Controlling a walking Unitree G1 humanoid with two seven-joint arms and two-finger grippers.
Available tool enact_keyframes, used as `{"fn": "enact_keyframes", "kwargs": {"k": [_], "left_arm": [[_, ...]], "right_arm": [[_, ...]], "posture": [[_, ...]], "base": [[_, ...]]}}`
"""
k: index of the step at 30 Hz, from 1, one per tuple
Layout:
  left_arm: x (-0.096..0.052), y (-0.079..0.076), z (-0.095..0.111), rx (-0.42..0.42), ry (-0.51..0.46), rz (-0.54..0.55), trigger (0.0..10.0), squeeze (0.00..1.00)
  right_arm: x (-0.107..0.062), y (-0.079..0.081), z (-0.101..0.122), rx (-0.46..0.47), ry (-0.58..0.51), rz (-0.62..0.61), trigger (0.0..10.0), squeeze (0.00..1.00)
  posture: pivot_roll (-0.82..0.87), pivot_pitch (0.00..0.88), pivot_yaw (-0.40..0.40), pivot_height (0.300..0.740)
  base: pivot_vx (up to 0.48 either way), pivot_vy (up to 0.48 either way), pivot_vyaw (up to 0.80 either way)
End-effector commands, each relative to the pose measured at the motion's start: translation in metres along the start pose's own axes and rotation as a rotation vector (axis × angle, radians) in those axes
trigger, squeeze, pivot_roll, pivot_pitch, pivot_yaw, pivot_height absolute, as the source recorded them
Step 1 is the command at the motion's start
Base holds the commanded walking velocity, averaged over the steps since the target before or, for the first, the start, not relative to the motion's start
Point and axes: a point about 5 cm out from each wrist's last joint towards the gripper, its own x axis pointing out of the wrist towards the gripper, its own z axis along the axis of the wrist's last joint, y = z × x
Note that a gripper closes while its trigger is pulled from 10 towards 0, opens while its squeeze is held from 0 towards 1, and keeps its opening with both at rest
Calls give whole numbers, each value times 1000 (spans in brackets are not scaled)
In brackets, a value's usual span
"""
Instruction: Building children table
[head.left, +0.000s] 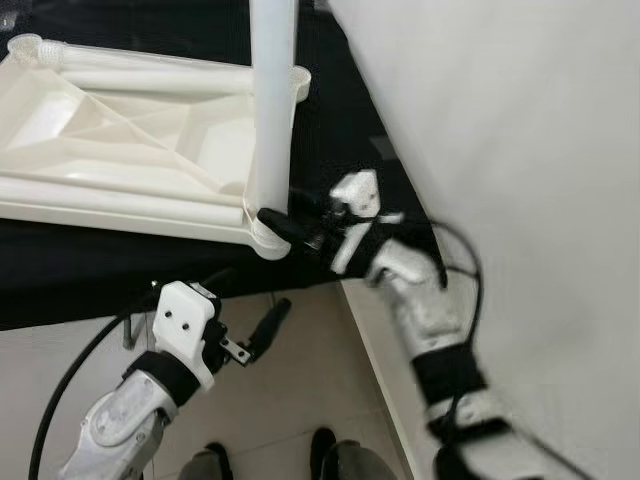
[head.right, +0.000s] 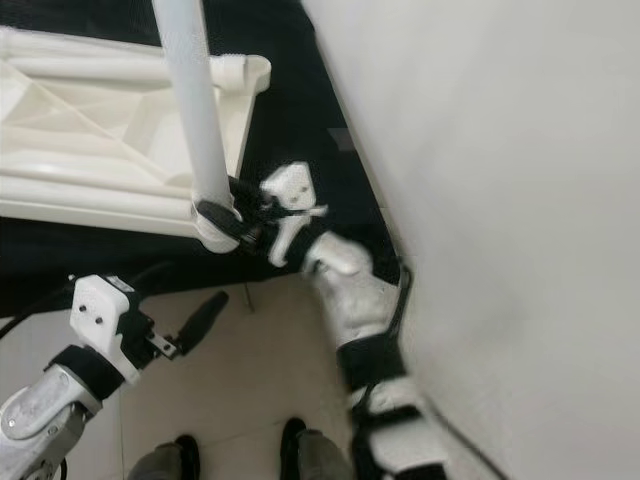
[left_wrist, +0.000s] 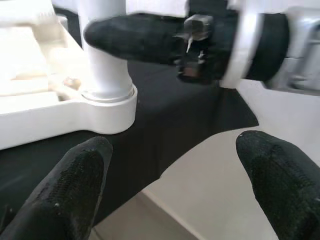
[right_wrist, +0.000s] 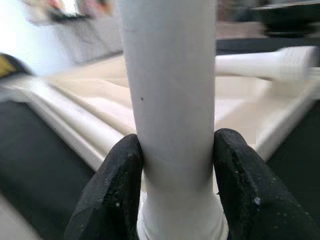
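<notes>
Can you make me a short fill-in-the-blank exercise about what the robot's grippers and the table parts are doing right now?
1. The right gripper is shut on the upright white ____ near its base.
2. The left gripper hangs ____, holding nothing, over the floor.
3. The leg stands in a corner socket of the upside-down white ____.
4. The tabletop lies on a ____ cloth.

Missing words: leg; open; tabletop; black

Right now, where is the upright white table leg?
The upright white table leg stands in the near right corner socket of the upturned white tabletop on the black surface, with the right gripper clamped around its base.
</notes>
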Motion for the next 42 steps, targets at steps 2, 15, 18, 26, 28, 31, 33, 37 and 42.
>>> {"fn": "enact_keyframes", "kwargs": {"k": [2,15,18,26,28,31,33,37,42], "left_arm": [[-3,-3,-5,-10,29,-12,10000,0],[-3,-1,-5,1,24,-6,10000,0],[-3,-3,-5,0,25,-7,10000,0],[-2,0,-6,13,38,19,10000,0],[-1,4,-9,28,54,55,10000,0],[0,10,-11,51,71,112,10000,0],[1,15,-12,65,80,159,10000,0],[1,25,-12,84,91,240,10000,0],[1,33,-8,77,76,270,10000,0]], "right_arm": [[-22,-23,-40,-38,234,-313,0,0],[29,11,-15,-31,161,-222,10000,0],[31,11,-8,41,114,-218,10000,1000],[29,2,-1,103,65,-201,10000,714],[27,2,3,105,20,-144,10000,0],[23,2,5,95,-7,-90,10000,0],[20,2,4,83,-14,-61,10000,0],[9,-2,1,60,-17,-32,10000,0],[3,-9,-1,34,-15,-46,10000,0]], "posture": [[133,306,-138,740],[151,295,-140,740],[149,301,-141,740],[141,307,-141,740],[136,307,-139,740],[131,307,-135,740],[131,307,-135,740],[122,304,-127,740],[123,298,-117,740]], "base": [[0,0,0],[0,0,0],[0,0,0],[0,0,0],[0,0,0],[0,0,0],[0,0,0],[0,0,0],[64,0,0]]}}
